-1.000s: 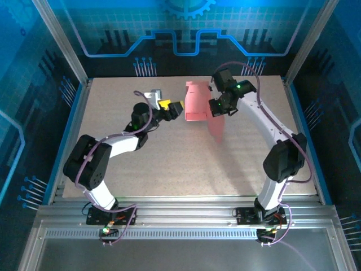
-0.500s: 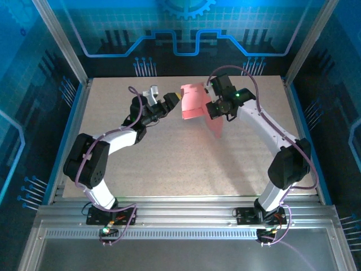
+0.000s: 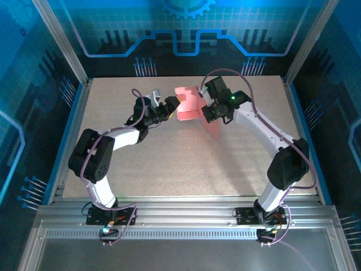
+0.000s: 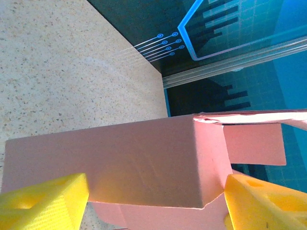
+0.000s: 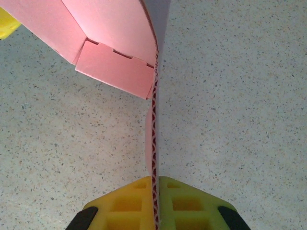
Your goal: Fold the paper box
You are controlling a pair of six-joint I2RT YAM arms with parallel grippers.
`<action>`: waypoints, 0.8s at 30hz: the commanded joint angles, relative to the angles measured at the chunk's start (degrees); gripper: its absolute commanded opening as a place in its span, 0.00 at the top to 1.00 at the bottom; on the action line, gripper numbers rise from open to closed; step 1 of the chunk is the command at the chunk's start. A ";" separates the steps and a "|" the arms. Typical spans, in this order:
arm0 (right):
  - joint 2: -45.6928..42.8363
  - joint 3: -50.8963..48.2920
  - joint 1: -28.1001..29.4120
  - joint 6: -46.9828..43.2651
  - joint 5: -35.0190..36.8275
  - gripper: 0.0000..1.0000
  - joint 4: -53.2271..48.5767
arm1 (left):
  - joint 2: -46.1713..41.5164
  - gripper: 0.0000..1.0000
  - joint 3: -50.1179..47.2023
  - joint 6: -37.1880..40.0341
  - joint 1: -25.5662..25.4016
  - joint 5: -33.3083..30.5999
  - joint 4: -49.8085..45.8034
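In the top view the paper box (image 3: 188, 104) is in the far middle part of the table (image 3: 169, 169), lifted between the two arms and half formed, with one long flap that hangs down towards the near side. The left gripper (image 3: 171, 105) is at the left side of the box, and the right gripper (image 3: 207, 111) is at its right side, on that flap. In the left wrist view the paper box (image 4: 144, 163) shows a wide pink wall with a folded corner and a small flap on the right. It lies between the two yellow fingers (image 4: 43, 201) of the left gripper (image 4: 153, 203), which stand wide apart, one at each lower corner of the wall. I cannot tell if they press on the card. In the right wrist view the right gripper (image 5: 154, 203) is closed narrow on the thin edge of the flap, which stands upright between its yellow fingers (image 5: 124, 203). The body of the paper box (image 5: 120, 28) is at the top left, above the speckled table (image 5: 240, 96).
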 commanded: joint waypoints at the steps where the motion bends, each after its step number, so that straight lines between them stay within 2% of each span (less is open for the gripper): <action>1: -1.26 0.31 1.22 -1.38 -0.16 1.00 -0.41 | 0.23 0.24 0.27 1.60 0.00 -0.90 -3.36; 10: -0.20 1.74 4.48 -3.71 6.46 1.00 -1.75 | -3.48 0.29 3.15 9.80 -0.60 -6.23 -22.12; 16: 0.78 2.40 5.05 -2.81 6.63 1.00 -2.00 | -4.68 0.31 4.07 11.32 -1.38 -7.76 -24.86; 22: 0.33 2.86 5.99 -2.98 6.93 1.00 -2.02 | -4.87 0.43 6.33 12.82 -2.58 -11.87 -29.47; 24: 0.35 3.04 6.67 -2.67 7.02 1.00 -2.18 | -5.15 0.54 7.29 14.38 -3.33 -13.75 -31.44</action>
